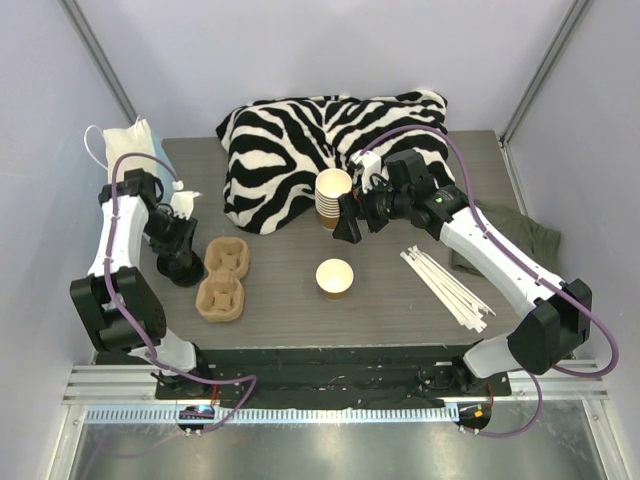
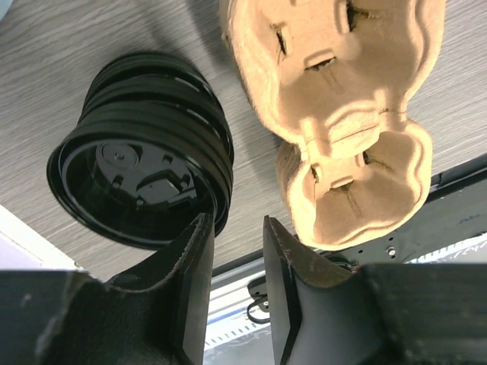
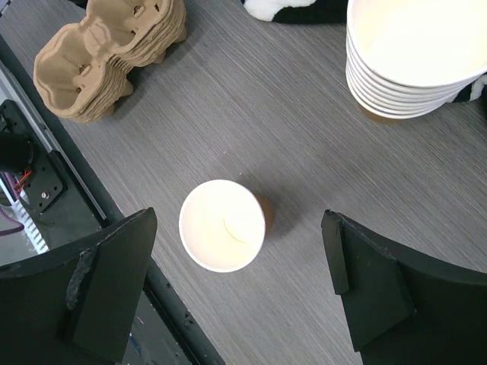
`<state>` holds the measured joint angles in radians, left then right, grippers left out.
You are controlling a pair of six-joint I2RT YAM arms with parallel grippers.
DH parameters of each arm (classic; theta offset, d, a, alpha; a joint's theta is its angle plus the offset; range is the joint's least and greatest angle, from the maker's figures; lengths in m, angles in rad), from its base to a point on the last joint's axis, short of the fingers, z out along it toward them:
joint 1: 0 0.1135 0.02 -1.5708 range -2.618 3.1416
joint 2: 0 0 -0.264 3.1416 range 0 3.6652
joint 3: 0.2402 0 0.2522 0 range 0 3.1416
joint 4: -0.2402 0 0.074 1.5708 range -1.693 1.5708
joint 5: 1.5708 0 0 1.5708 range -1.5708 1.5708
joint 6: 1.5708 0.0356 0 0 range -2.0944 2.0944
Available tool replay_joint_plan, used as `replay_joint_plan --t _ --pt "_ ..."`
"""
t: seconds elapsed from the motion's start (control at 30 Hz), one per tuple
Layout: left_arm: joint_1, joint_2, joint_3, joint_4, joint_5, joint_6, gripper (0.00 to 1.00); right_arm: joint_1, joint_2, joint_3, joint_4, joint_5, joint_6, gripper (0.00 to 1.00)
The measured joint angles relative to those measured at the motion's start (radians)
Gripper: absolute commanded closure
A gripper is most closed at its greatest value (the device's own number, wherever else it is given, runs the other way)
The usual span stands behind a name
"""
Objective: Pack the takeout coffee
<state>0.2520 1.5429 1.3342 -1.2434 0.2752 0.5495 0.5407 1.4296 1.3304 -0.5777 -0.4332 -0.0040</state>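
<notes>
I see the paper cup point(image 3: 222, 225) standing lidless and upright mid-table, my right gripper point(image 3: 240, 228) angled down above it, jaws wide and empty. My left gripper point(image 2: 237, 228) hangs low beside the black lids point(image 2: 141, 152), jaws narrow, gripping nothing

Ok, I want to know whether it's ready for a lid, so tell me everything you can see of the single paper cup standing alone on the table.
The single paper cup stands upright on the grey wood-grain table, set apart from the cup stack. It is round, tan-brown outside and creamy white inside, with a rolled rim. It has no lid and looks empty. Only the table touches it; the open right gripper is clear of it.
</notes>
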Motion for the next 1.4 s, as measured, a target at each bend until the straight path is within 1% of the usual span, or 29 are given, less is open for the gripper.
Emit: replay_joint_plan --t 0.17,0.37,0.57,0.7,0.9,1.07,1.13,1.17,1.27,1.4 --pt "0.002 0.033 0.017 0.001 0.014 -0.013 0.68 0.000 0.000 0.000 0.000 0.000 0.000 0.00" --pt "0.005 0.057 0.023 0.009 0.014 -0.020 0.74 0.000 0.000 0.000 0.000 0.000 0.000 0.00" --pt "0.013 0.059 0.023 0.013 0.014 -0.019 0.85 0.000 0.002 0.000 0.000 0.000 0.001 0.00" --pt "0.017 0.059 0.023 0.014 0.014 -0.019 0.94 0.000 0.006 0.000 0.000 0.000 0.002 0.00" --pt "0.023 0.059 0.023 0.013 0.017 -0.019 1.00 0.000 0.011 0.001 0.000 0.000 0.002 0.00" --pt "0.024 0.059 0.023 0.013 0.017 -0.019 0.99 0.000 0.011 0.001 -0.002 0.000 0.002 0.00" --pt "0.025 0.059 0.024 0.013 0.017 -0.019 0.90 0.000 0.011 0.001 -0.002 0.000 0.002 0.00" --pt "0.025 0.059 0.024 0.013 0.017 -0.019 0.80 0.000 0.011 0.001 -0.002 0.000 0.002 0.00" --pt "0.026 0.059 0.027 0.012 0.016 -0.022 0.72 0.000 0.011 0.001 -0.002 -0.001 0.002 0.00" --pt "0.031 0.059 0.042 0.013 0.016 -0.024 0.71 0.000 0.012 0.001 -0.002 -0.008 0.002 0.00"
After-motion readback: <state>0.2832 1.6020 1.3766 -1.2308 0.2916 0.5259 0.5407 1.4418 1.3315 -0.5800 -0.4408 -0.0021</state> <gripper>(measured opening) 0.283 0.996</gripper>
